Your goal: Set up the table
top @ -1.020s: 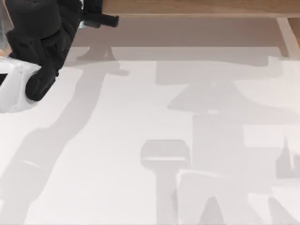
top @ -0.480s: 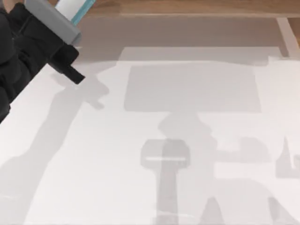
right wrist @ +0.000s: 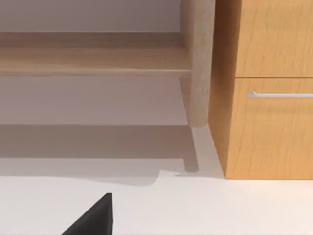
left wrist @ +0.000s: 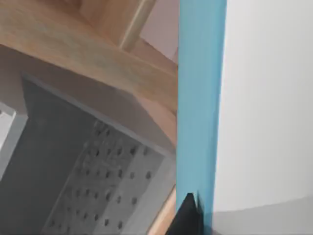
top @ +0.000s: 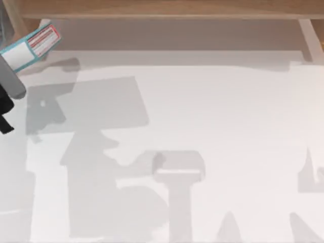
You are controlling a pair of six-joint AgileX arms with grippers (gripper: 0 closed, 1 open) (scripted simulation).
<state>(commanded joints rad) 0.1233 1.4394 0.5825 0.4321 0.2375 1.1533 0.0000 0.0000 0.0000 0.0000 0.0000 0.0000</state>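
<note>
One box held aloft at the left edge

One arm is at work: my left gripper [top: 10, 86] sits at the far left edge of the top view, near the back corner, pinching a flat teal-edged white box with a red-striped label [top: 31, 44]; the box slants away from the gripper toward the light-brown wooden shelf [top: 162, 7] that runs along the back; in the left wrist view a black fingertip [left wrist: 188, 215] presses against the box's teal side, with a grey perforated panel [left wrist: 98, 186] below the shelf's wooden edge; the broad plain white matte table [top: 202, 111] spreads across nearly the whole top view, carrying soft grey shadows; my right gripper [right wrist: 93, 220] appears as a black tip low over the table in the right wrist view, and I cannot tell whether it is spread or closed; beyond it stands an orange-brown wooden cabinet [right wrist: 269, 122] with a thin silver drawer handle [right wrist: 281, 94], just beside a shelf post.
</note>
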